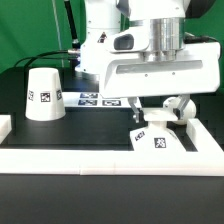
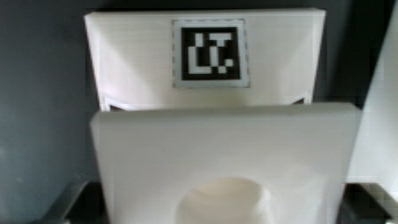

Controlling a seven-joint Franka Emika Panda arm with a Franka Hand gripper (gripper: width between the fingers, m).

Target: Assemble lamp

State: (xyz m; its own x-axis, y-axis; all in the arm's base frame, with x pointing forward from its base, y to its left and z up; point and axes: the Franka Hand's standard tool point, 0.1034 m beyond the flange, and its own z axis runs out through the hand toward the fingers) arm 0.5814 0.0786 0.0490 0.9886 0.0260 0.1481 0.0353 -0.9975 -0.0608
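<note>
The white lamp base [image 1: 160,140] lies at the exterior view's right, a little short of the white rail, with a tag on its flat part. My gripper [image 1: 160,114] stands straight over it. In the wrist view the base [image 2: 214,120] fills the picture: its tagged flat part lies farther off and its raised block with a round socket is nearer. My gripper [image 2: 222,205] has its dark fingers [image 2: 68,205] against both sides of that block, shut on it. The cone shade [image 1: 42,93] stands upright at the left. I see the round white bulb just behind my gripper and the base.
A white rail [image 1: 90,158] runs along the table's front and turns up at the right end beside the base. The marker board [image 1: 95,99] lies behind, between the shade and the arm. The table top is black.
</note>
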